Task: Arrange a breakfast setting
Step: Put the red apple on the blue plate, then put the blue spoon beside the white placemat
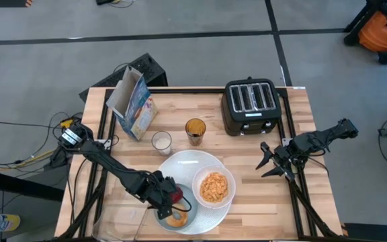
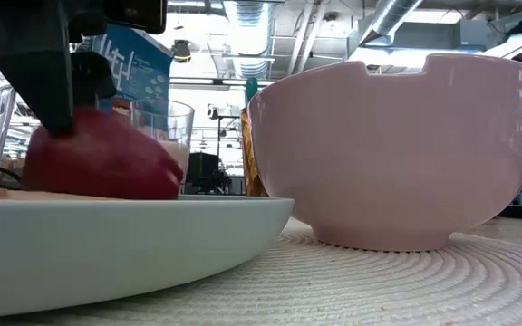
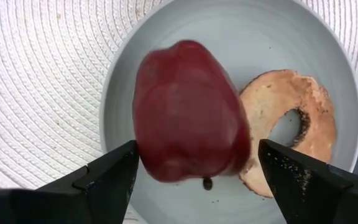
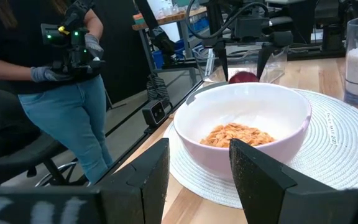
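A red apple [image 3: 188, 112] sits on the small pale-blue plate [image 3: 185, 31] beside the browned bagel ring [image 3: 291, 118] and lies against the bagel's side. The plate is on a round white woven mat [image 1: 187, 168] at the table's near edge. My left gripper [image 3: 197, 149] is open, pointing down over the plate, one finger on either side of the apple. The white bowl [image 1: 213, 187] of orange cereal flakes [image 4: 235, 135] stands on the mat to the right. The blue cereal box [image 1: 133, 104] stands at the far left. My right gripper [image 1: 269, 161] is open and empty to the right of the mat. My left gripper comes at the apple from above. One finger [image 3: 114, 171] stands right at the apple's side [image 3: 143, 155] and I cannot tell whether it touches. The other finger [image 3: 291, 171] is clear of it. The apple rests on the plate.
A glass of milk [image 1: 161, 141] and a glass of amber drink [image 1: 195, 129] stand behind the mat. The black toaster [image 1: 250, 106] is at the far right. A person [image 4: 61, 74] stands beyond the table's near side.
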Robot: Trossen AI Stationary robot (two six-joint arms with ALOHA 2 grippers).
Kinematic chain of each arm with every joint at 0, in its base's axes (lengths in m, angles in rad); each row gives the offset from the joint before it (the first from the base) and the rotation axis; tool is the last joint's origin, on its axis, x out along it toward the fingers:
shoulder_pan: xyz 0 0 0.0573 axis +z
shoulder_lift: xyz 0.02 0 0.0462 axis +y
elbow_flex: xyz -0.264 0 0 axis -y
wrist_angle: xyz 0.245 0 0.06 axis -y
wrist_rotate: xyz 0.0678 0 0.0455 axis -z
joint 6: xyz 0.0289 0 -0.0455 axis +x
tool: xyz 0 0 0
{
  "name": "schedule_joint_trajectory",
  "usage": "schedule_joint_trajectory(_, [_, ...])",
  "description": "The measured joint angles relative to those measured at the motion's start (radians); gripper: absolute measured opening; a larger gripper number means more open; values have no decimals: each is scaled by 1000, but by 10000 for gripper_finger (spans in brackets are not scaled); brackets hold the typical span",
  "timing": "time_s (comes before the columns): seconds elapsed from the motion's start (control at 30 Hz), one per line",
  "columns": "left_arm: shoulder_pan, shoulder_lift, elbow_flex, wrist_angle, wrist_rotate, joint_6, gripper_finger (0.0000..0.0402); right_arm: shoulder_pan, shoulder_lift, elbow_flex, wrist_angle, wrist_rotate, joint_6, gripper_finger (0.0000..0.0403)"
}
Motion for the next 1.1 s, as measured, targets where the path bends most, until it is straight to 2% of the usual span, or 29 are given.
schedule_joint_trajectory(0.23, [11,0,0,0,2,1,323,0,0,0,0,0,0,192])
schedule_joint_trajectory(0.5, [43,0,0,-2,102,6,323,0,0,0,0,0,0,192])
schedule_joint_trajectory(0.67, [60,-9,0,-8,114,26,323,0,0,0,0,0,0,192])
schedule_joint_trajectory(1.1, [78,-141,0,-46,103,31,323,0,0,0,0,0,0,192])
